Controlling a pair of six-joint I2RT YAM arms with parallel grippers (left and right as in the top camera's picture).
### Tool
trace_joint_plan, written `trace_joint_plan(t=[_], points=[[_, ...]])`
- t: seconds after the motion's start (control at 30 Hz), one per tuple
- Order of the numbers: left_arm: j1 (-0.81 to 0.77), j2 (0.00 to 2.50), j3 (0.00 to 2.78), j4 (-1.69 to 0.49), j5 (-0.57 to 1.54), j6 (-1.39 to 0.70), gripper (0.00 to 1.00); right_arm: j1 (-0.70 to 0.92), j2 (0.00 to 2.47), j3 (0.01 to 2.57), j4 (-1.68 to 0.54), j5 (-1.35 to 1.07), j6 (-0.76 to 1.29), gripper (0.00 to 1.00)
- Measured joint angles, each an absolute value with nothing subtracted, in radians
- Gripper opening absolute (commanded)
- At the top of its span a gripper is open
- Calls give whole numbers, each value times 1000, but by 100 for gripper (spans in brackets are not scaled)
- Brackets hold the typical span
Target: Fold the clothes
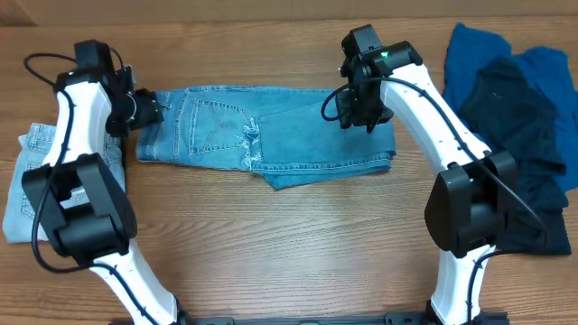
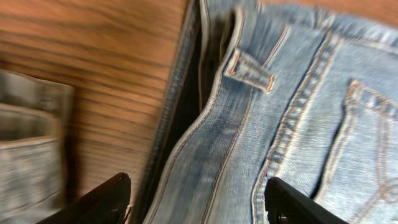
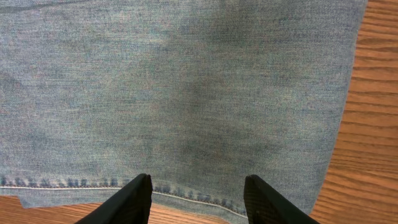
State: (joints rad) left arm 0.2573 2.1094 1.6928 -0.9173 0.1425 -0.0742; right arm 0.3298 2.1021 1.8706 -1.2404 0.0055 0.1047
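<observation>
Light-blue denim jeans [image 1: 271, 135] lie folded lengthwise across the middle of the table, waistband to the left, back pocket up. My left gripper [image 1: 149, 108] is open at the waistband end; in the left wrist view its fingers [image 2: 199, 199] straddle the waistband and belt loop [image 2: 249, 71]. My right gripper [image 1: 366, 113] is open above the jeans' right end; in the right wrist view its fingers [image 3: 198, 196] hover over the plain denim [image 3: 174, 93] near a stitched seam. Neither gripper holds cloth.
Paler washed jeans [image 1: 41, 181] lie folded at the left table edge, also in the left wrist view [image 2: 28, 149]. A royal-blue garment [image 1: 479, 54] and a dark navy garment [image 1: 524, 135] are heaped at the right.
</observation>
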Motion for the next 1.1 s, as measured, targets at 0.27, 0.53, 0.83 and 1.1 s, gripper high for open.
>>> trace_joint_plan(t=[0.27,0.53,0.83,1.1], points=[[257,2201,1680,-934,153,-74,71,329,2102,1871,-1242,4,105,52],[269,2243,1710,-962,165,-73,29,330,2102,1871,-1257,4,105,51],[277,2252,1712,-966,235,-75,49,330,2102,1871,-1259,3,105,51],[282,2272,1764,-1019,244,-77,58,330,2102,1871,-1276,4,104,52]])
